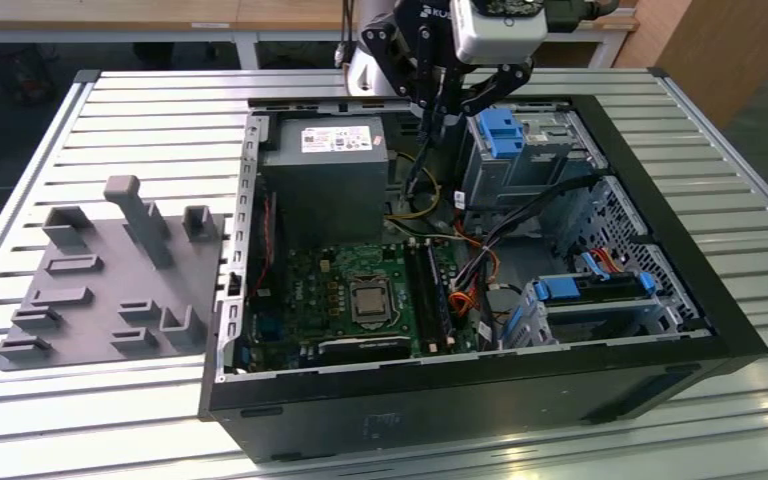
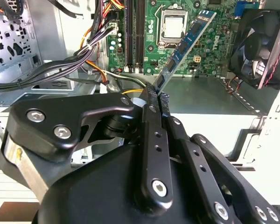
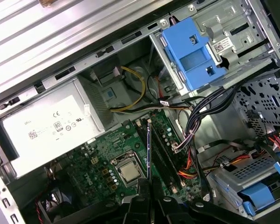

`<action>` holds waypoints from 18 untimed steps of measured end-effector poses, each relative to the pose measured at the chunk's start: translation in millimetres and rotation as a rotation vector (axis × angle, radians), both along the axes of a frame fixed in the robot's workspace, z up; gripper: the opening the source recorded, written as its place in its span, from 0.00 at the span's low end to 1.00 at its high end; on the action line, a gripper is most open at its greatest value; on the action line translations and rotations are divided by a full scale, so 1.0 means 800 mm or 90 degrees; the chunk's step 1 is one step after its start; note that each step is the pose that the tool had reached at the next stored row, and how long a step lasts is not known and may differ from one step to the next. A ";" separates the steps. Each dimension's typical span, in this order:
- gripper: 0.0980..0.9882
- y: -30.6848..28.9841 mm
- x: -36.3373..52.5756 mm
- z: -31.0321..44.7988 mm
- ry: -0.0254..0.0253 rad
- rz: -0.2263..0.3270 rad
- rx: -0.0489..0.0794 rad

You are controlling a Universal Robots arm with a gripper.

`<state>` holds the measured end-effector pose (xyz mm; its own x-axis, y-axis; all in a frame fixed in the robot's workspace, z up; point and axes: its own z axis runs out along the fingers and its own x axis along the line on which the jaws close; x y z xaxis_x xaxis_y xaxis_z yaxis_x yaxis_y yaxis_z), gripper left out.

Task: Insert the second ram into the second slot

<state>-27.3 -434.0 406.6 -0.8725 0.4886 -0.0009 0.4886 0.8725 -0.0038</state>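
Fixture plate (image 1: pixel 104 292) and computer case (image 1: pixel 491 388) share the table (image 1: pixel 157 120), plate at the exterior view's left.

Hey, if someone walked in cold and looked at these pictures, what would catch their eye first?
Probably the open computer case lying on the slatted table, its green motherboard exposed. Next, in the second wrist view, the black jaws are shut on the second ram, a thin blue strip pointing toward that board. The bright blue drive-bay latch in the first wrist view also stands out.
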 end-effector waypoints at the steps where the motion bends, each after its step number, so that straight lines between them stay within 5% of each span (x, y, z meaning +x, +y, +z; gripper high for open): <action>1: 0.04 0.0000 0.000 0.0000 0.0000 0.001 0.000; 18: 0.04 0.0000 0.000 0.0000 0.0000 0.026 0.000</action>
